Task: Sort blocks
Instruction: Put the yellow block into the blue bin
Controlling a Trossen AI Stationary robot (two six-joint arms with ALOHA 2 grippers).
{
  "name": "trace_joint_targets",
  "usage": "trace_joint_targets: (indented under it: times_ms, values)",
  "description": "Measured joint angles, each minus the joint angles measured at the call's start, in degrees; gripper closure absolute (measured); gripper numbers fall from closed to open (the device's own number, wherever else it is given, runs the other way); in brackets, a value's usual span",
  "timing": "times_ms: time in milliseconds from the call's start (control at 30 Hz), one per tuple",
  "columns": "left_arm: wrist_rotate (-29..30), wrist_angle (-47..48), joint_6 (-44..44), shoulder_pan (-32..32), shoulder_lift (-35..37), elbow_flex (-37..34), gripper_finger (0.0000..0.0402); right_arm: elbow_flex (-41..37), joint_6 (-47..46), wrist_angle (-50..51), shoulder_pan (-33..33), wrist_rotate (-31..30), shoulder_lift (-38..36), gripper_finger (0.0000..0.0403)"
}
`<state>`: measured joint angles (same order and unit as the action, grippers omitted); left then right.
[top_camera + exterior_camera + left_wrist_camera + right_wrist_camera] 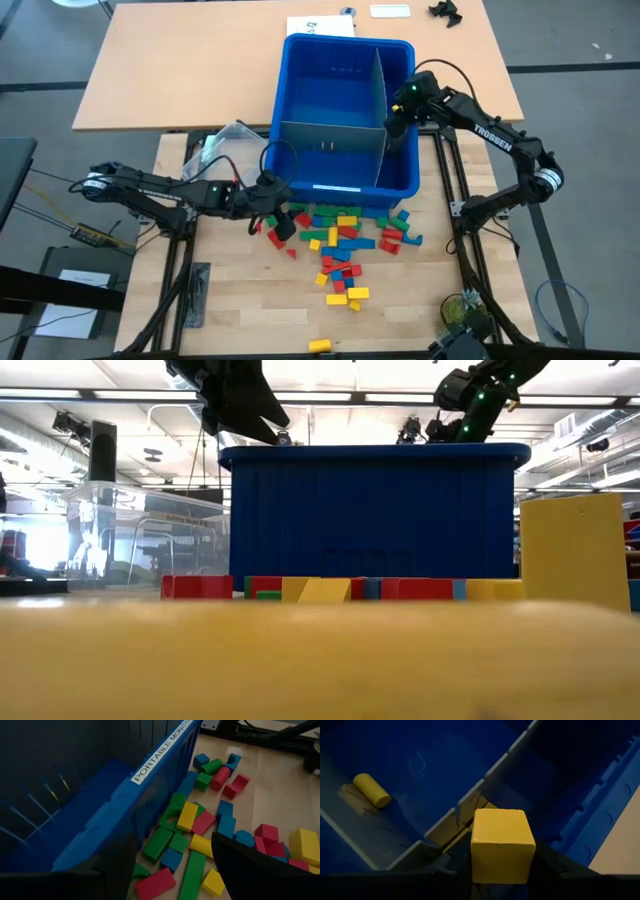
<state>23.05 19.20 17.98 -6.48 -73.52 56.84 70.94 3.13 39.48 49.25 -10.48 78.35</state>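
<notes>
My right gripper [502, 870] is clenched on a yellow cube block [503, 845], held w/ fingers on both sides, cube sticking out past the tips. It hangs over the blue bin [300, 110], above the narrow right-hand compartment just beside the grey divider [381, 105]. A yellow cylinder block [371, 790] already lies in a bin compartment on the other side of the divider, well apart from the cube.

My left gripper [281, 221] is released, fingers spread, nothing btwn them. It hangs high at the bin's front wall, at the left edge of the loose blocks [345, 240]. Those lie scattered on the worktop [240, 300] in front of the bin: red, yellow, blue, green mixed. Nearest ones are right under and just ahead of the left gripper, not touching it as far as I can see. One stray yellow block [320, 345] lies alone near the worktop's front edge. Clear tub [232, 142] sits beside the bin's left side.
</notes>
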Motion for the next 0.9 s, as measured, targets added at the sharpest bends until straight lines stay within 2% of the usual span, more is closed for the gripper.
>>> trace_joint_targets:
  times_ms: [67,233,333,433,600,733,900]
  values:
    - [-0.16,-0.01,-0.24,0.00,0.00,0.00,0.0136,0.00,0.20,-0.11,-0.08,0.00,-0.32,0.0240]
    - [-0.31,0.02,-0.77,-0.56,0.00,0.02,0.0136,1.27,0.94,2.61,-2.35,2.22,-5.32,0.0105]
    - [-0.74,0.00,-0.88,-1.27,0.00,0.02,0.0136,2.92,-1.23,6.91,-6.05,5.56,-9.43,0.0064]
    - [-0.85,0.00,-1.05,-2.04,0.00,0.02,0.0136,3.10,-4.47,9.41,-11.91,10.13,-13.85,0.0057]
    - [-3.10,0.00,0.36,-3.04,0.00,0.02,0.0136,2.40,-11.09,11.10,-26.55,15.90,-17.78,0.0080]
    - [-5.40,0.02,2.08,-3.02,0.00,0.02,0.0136,0.58,-15.45,10.61,-39.35,15.68,-17.45,0.0101]
    - [-9.20,-0.11,2.19,-3.05,-0.80,0.10,0.0136,-1.39,-18.94,9.21,-51.48,10.41,-14.04,0.0124]
